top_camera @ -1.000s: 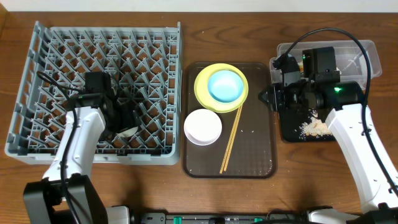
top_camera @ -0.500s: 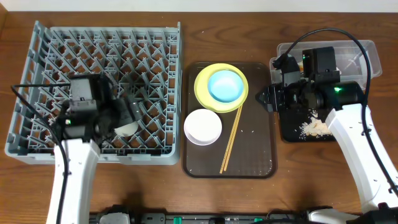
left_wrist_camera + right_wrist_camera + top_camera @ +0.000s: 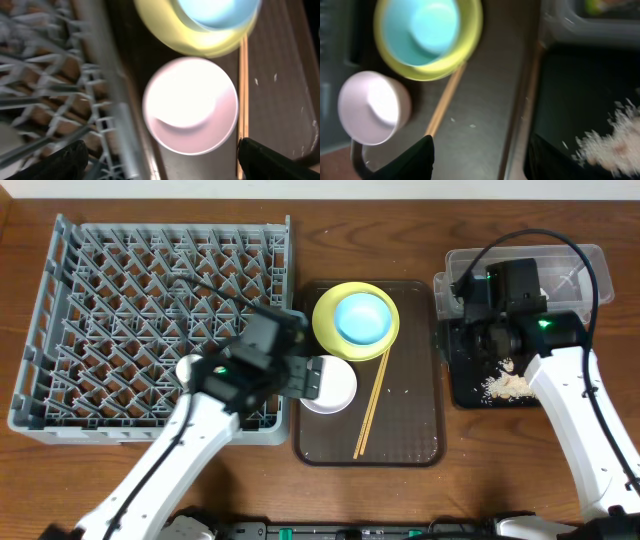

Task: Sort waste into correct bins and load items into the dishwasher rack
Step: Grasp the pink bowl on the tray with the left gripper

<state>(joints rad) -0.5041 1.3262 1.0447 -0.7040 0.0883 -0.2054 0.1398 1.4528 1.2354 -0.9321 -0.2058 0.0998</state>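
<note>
While both arms' jaws gape (empty), only overhead shows the whole rack [image 3: 130, 290].

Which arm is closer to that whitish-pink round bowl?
Left. The left gripper hangs at the edge of the whitish-pink round bowl; the right gripper is well away, over the shallow black rectangular tray.

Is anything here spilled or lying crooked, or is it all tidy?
White rice scraps lie loose in the black tray on the right, and a few pale specks dot the brown serving tray. The chopsticks lie slanted, their top end by the yellow-green plate. Nothing looks broken.
</note>
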